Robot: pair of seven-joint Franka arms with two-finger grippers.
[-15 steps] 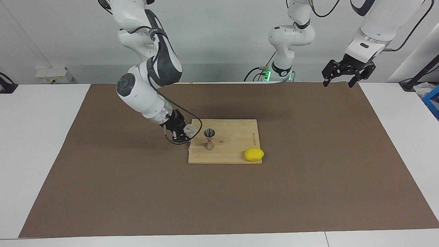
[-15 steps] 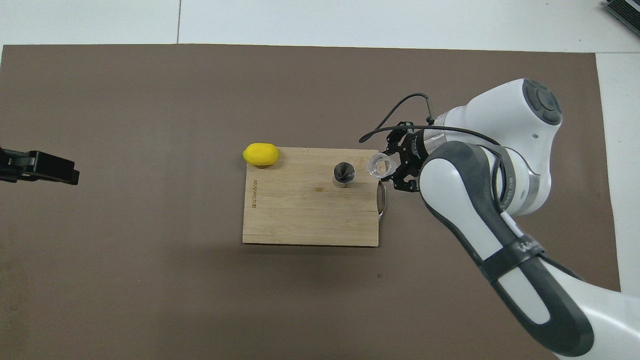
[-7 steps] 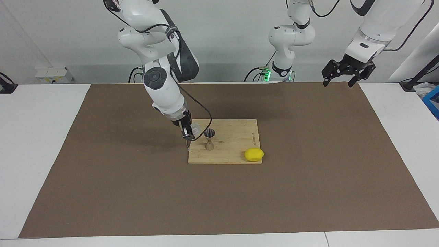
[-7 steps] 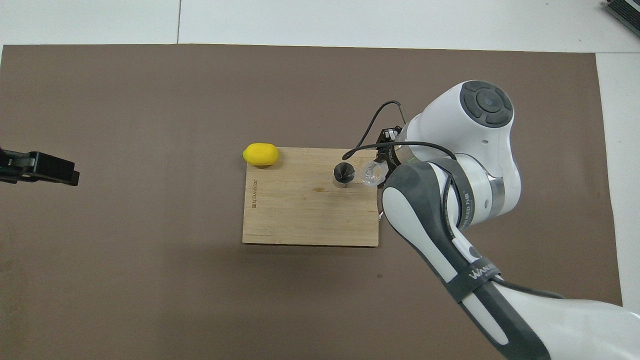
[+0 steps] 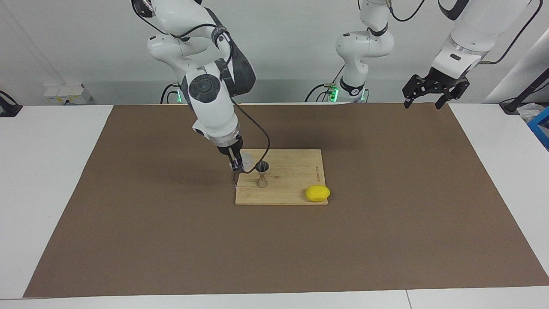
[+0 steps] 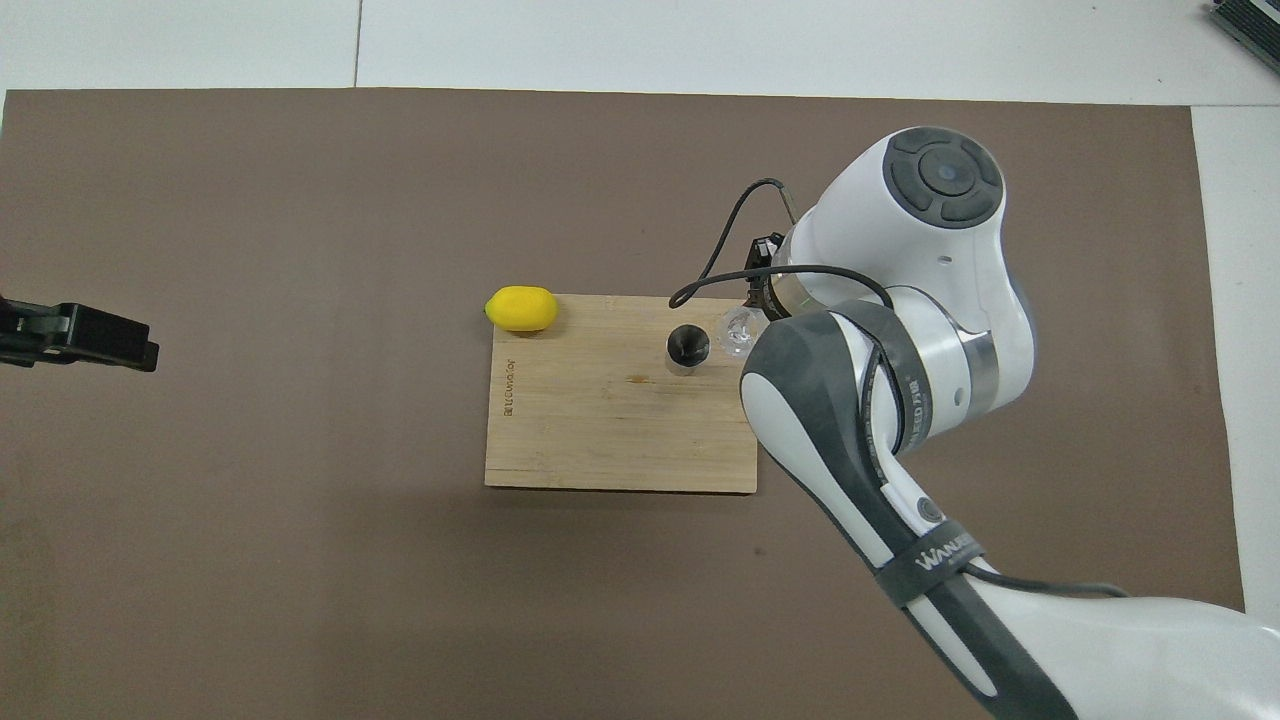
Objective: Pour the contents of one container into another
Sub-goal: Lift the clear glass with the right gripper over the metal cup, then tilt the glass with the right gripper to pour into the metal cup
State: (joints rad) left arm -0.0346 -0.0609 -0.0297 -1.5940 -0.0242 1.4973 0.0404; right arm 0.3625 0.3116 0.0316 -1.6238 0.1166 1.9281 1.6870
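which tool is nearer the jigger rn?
Right. The right tool holds the glass just beside the jigger on the board. The left tool waits open, high at the left arm's end.

Clear textured glass tumbler (image 5: 247, 160), dull metal jigger (image 5: 262, 174), pale matt wooden board (image 5: 291, 171), brown matt mat (image 5: 386, 193).

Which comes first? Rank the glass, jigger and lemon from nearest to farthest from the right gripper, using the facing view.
1. glass tumbler, gripped in the right gripper.
2. jigger, standing on the board beside it.
3. lemon, at the board's corner toward the left arm's end.
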